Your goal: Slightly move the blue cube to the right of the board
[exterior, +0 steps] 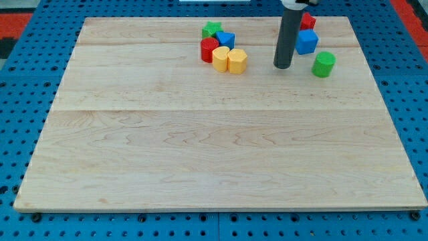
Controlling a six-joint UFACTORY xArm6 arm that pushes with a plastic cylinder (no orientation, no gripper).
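The blue cube (307,41) sits near the view's top right of the wooden board (214,154). My tip (282,66) rests on the board just left of and slightly below the blue cube, close to it; I cannot tell if they touch. A red block (307,21) lies right above the blue cube, partly hidden by the rod. A green cylinder (324,64) stands below and right of the blue cube.
A cluster lies at the top centre: a green star (212,29), a second blue block (226,39), a red cylinder (209,49), a yellow heart-like block (221,59) and a yellow hexagonal block (237,60). A blue pegboard (27,80) surrounds the board.
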